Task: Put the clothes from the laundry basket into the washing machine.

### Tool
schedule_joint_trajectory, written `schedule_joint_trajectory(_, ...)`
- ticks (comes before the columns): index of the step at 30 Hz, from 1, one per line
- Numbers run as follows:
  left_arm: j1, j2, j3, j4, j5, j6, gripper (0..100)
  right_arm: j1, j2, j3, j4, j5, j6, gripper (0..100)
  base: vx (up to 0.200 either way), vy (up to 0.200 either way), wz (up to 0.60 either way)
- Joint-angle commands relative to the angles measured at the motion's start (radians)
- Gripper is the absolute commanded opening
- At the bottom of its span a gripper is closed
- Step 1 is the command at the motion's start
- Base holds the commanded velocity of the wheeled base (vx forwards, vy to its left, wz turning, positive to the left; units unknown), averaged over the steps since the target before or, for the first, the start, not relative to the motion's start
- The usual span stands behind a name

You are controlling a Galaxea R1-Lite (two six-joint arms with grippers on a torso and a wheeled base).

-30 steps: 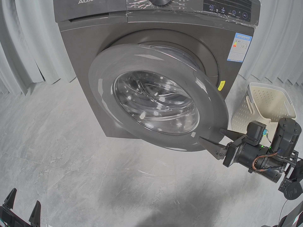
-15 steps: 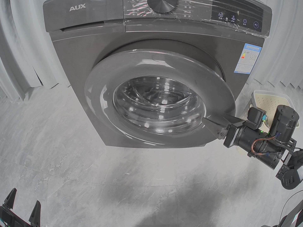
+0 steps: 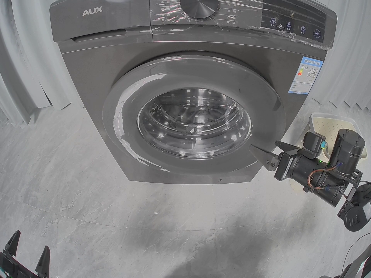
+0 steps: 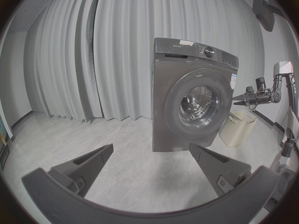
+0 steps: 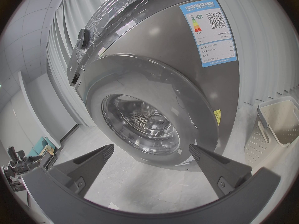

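Found right gripper (image 3: pixel 263 144) wide open, empty, tips at door's (image 3: pixel 127 109) right rim; left gripper (image 3: pixel 31 239) open, empty, low over floor (image 3: pixel 116 221). Saw basket (image 4: pixel 236 129) on floor just beside washer's (image 3: pixel 100 62) right side, no clothes visible. Judged best: press rim squarely until latched.

Bright, even, diffuse light with no hard shadows. Only soft dark patches lie on the floor (image 3: pixel 77 197), farther out in front of the washing machine. Highlights sit high, so the light comes from above: small specular spots across the door glass (image 3: pixel 193 124), a white streak on the door ring (image 3: pixel 119 114). Film (image 3: pixel 232 4) over the control panel (image 3: pixel 290 20) wrinkles and glints. Curtains (image 4: pixel 124 47) evenly lit. Wrist views show heavy fisheye, bowed straight edges, black corners
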Motion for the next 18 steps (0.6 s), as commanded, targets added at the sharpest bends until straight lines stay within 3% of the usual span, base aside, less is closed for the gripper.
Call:
schedule_joint_trajectory(1,-0.001,-0.014,0.018,0.000,0.000,-0.002,100,0.002,-0.005,0.009,0.000,0.002,0.000,100,0.000,-0.200,0.00)
schedule_joint_trajectory(18,-0.001,-0.014,0.018,0.000,0.000,-0.002,100,0.068,-0.005,0.041,-0.005,0.007,0.001,100,0.000,0.000,0.00)
